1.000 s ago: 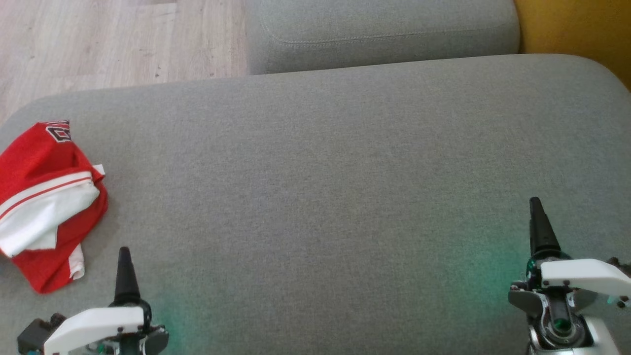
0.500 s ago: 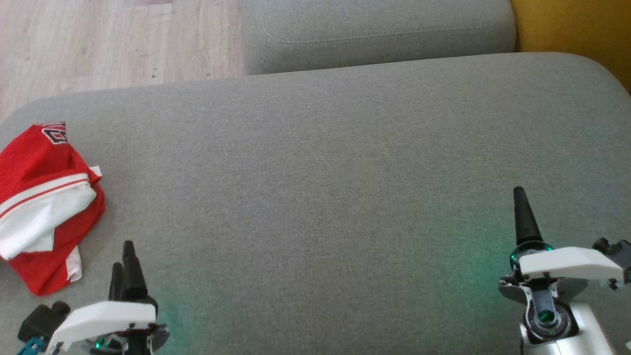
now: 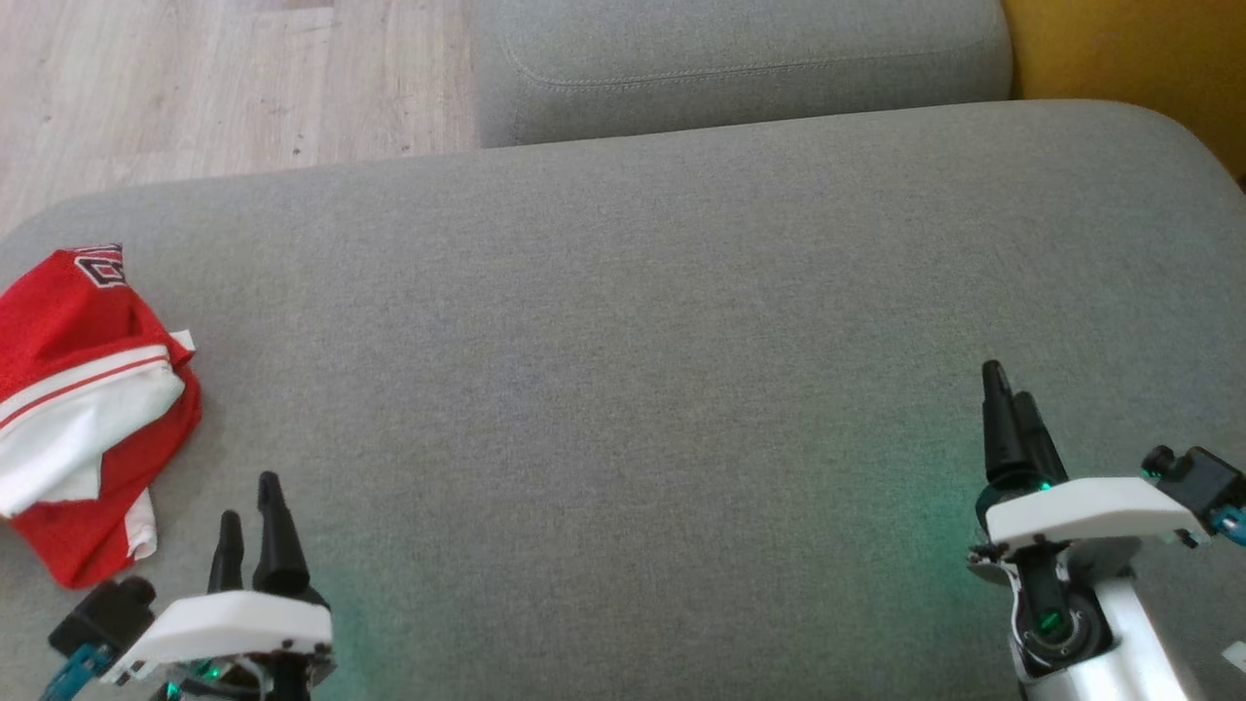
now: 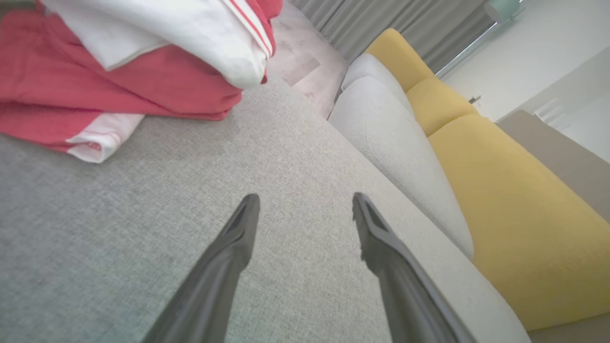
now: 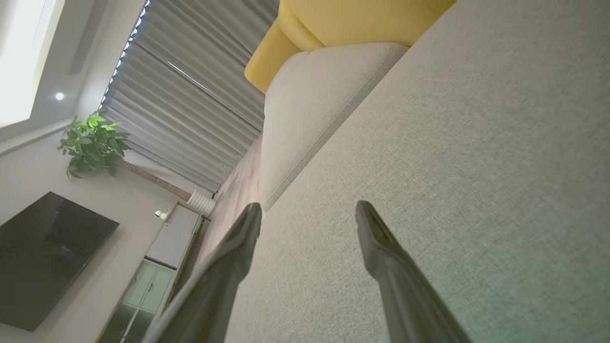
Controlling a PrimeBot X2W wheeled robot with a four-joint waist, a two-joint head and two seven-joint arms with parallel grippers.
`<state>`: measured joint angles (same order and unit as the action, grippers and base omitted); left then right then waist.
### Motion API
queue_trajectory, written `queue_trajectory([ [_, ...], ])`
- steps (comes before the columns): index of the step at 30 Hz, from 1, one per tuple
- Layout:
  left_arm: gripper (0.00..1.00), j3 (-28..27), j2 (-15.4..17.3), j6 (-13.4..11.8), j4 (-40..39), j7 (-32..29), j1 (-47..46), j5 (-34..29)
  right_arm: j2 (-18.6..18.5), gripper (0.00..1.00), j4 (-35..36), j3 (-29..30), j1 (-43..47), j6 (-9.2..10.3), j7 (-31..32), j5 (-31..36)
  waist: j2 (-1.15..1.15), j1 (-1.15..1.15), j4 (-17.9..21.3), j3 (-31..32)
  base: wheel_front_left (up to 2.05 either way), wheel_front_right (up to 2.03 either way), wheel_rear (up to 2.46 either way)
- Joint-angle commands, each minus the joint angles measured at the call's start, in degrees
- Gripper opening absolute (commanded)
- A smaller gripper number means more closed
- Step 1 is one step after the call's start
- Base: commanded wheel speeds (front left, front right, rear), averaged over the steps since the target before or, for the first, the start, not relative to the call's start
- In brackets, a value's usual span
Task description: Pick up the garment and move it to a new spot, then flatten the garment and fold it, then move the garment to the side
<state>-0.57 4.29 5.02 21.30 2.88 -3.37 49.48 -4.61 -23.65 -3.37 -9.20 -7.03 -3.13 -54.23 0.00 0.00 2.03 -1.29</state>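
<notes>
Now, garment [image 3: 88, 409]: crumpled, red and white, left on grey cushion [image 3: 633, 321]
Left gripper [image 3: 248, 498]: fingers apart, empty, near garment
Right gripper [image 3: 1007, 385]: fingers apart, empty, right

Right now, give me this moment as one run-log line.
phase: pre-grasp | garment: crumpled, far left of grey cushion, untouched | left gripper: open, near garment, not touching | right gripper: open, empty

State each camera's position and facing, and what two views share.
Head view: on the head, facing down at the cushion; left gripper, right gripper show.
Left wrist view: on that wrist, facing the garment across the cushion; left gripper shows.
Right wrist view: on that wrist, facing along the cushion toward a plant; right gripper shows.
Shared: head and left wrist both see the garment.
</notes>
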Motion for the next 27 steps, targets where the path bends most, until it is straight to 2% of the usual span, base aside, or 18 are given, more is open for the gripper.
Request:
queue_trajectory([
  [1,1.0,-0.41,1.28,-0.38,-1.96,0.97,-3.3,-2.04,-1.26,1.0,1.61,-1.01,-4.02,-0.22,-0.85,1.94,0.0,0.0,0.01,-0.02,0.0,0.0,0.0],
  [27,1.0,2.45,2.74,-3.53,-1.36,5.23,-3.31,-19.18,-0.52,1.0,-1.72,-2.63,-5.45,-0.31,-5.06,22.0,0.0,0.0,0.82,0.68,0.0,0.0,0.0],
])
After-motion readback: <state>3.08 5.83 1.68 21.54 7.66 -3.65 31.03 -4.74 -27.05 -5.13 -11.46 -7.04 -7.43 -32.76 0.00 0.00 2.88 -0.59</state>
